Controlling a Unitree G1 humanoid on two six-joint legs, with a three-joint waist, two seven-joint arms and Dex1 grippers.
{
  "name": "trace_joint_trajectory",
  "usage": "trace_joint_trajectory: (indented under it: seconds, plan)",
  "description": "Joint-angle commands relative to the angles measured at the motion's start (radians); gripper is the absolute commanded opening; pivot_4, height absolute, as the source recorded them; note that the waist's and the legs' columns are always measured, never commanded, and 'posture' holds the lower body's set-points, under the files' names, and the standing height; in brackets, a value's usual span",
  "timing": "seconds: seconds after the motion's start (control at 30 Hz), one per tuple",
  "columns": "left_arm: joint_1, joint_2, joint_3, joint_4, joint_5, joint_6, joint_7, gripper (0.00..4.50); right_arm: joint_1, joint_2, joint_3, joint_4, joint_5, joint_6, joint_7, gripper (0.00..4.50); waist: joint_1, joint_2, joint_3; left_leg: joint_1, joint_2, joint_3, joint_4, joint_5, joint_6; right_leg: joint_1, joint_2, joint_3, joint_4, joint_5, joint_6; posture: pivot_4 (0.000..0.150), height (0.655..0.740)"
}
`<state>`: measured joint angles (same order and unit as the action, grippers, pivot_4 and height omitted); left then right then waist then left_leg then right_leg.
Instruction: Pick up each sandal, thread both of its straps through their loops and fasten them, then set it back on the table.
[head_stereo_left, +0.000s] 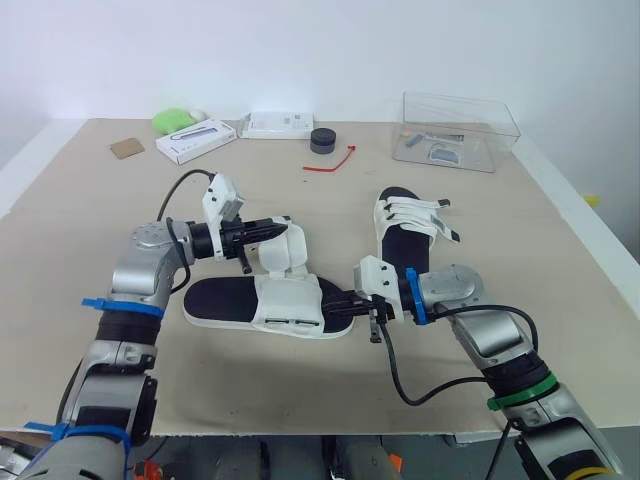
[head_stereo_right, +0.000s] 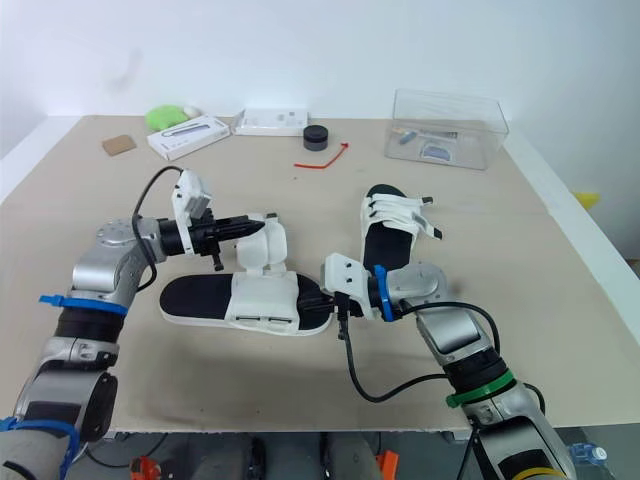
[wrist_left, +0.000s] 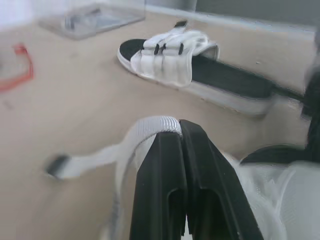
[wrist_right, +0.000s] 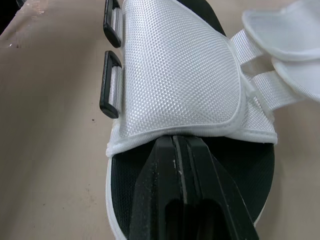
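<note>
Counter (head_stereo_left: 90, 220): tan surface carrying all items. Clear box (head_stereo_left: 458, 130): far right corner. First sandal (head_stereo_left: 225, 300): lies sideways at near centre, black footbed up, white upper loose. Second sandal (head_stereo_left: 410, 235): to its right and farther back, apart from it, straps lying across the upper. Left hand (head_stereo_left: 268, 231): closed, pinching a white strap (head_stereo_left: 285, 250) of the first sandal and holding it raised above the upper. Right hand (wrist_right: 175, 142): fingers closed together, tips on the first sandal's footbed against the edge of the upper. Red tie (head_stereo_left: 335, 162): far centre.
</note>
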<state>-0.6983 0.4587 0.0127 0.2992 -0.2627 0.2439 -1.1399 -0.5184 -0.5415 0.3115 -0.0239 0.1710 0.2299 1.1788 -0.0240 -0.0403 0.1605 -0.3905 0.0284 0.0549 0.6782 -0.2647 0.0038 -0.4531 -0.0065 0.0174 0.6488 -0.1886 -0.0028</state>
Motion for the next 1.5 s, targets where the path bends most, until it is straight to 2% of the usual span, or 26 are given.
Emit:
trace_joint_trajectory:
  seconds: [0.03, 0.53, 0.87, 1.2, 1.5]
  plan:
    - [0.04, 0.044, -0.017, -0.084, 0.071, -0.266, 0.001, 0.07, -0.02, 0.007, 0.004, -0.003, 0.003, -0.023, 0.014, 0.0, 0.001, 0.0, 0.0, 0.0, 0.0, 0.0, 0.0, 0.0, 0.0, 0.0, 0.0, 0.0, 0.0, 0.0, 0.0, 0.15, 0.74]
    - [0.08, 0.152, -0.097, -0.002, 0.181, -1.015, -0.025, 0.07, -0.027, 0.014, 0.002, 0.018, -0.007, -0.038, 0.026, 0.0, 0.003, 0.0, 0.0, 0.0, 0.001, 0.002, 0.0, 0.0, 0.0, 0.0, 0.0, -0.001, 0.0, 0.001, 0.0, 0.15, 0.74]
    - [0.098, 0.236, -0.196, 0.06, 0.211, -1.393, 0.003, 0.07, -0.025, 0.014, 0.004, 0.017, -0.009, -0.037, 0.03, 0.0, 0.003, 0.0, 0.0, 0.001, 0.002, 0.006, 0.0, 0.0, 0.0, 0.0, 0.0, 0.0, 0.0, 0.001, 0.001, 0.15, 0.74]
    - [0.083, 0.313, -0.29, 0.129, 0.315, -1.653, 0.111, 0.07, -0.032, 0.019, 0.007, 0.025, -0.015, -0.041, 0.037, 0.0, 0.003, 0.0, 0.0, 0.002, 0.003, 0.009, 0.0, 0.0, 0.0, 0.0, 0.0, 0.001, 0.0, 0.002, 0.001, 0.15, 0.74]
    - [0.061, 0.347, -0.33, 0.16, 0.387, -1.661, 0.211, 0.07, -0.039, 0.023, 0.006, 0.038, -0.018, -0.048, 0.043, 0.0, 0.003, 0.0, 0.0, 0.003, 0.003, 0.011, 0.0, 0.0, 0.0, 0.0, 0.0, 0.001, 0.0, 0.002, 0.003, 0.15, 0.74]
